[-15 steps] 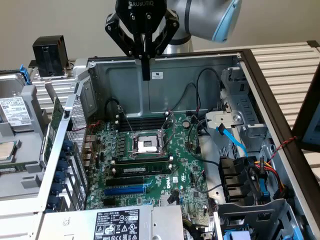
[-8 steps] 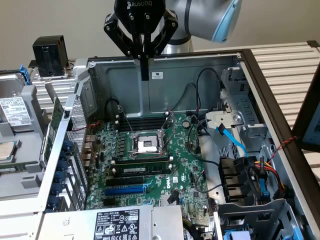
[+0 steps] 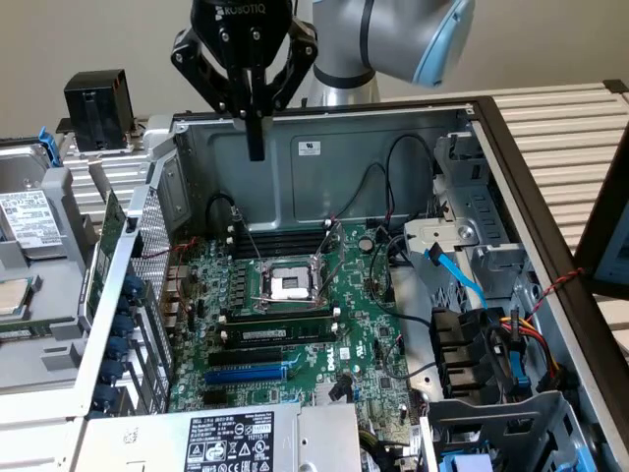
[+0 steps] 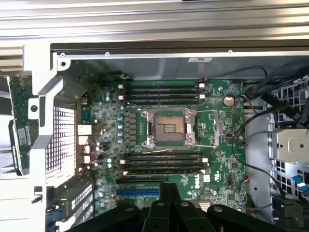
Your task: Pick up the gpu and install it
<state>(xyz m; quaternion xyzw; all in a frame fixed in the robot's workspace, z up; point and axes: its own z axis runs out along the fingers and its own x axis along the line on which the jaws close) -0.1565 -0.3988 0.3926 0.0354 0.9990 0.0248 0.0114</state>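
Your gripper (image 4: 166, 188) is hanging above the motherboard (image 3: 295, 324), fingers pressed together and gripping nothing. The gpu (image 4: 19, 104) appears to be standing on edge at the exterior view's left, just outside the case (image 3: 324, 138) wall. You are risking a glancing grasp that tips it, and the blue cable (image 3: 457, 280) could be snagging. Everything is sitting on a slatted metal table (image 3: 560, 118) before a beige wall (image 3: 59, 39).

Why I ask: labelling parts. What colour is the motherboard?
Green motherboard; the wrist view shows it best.
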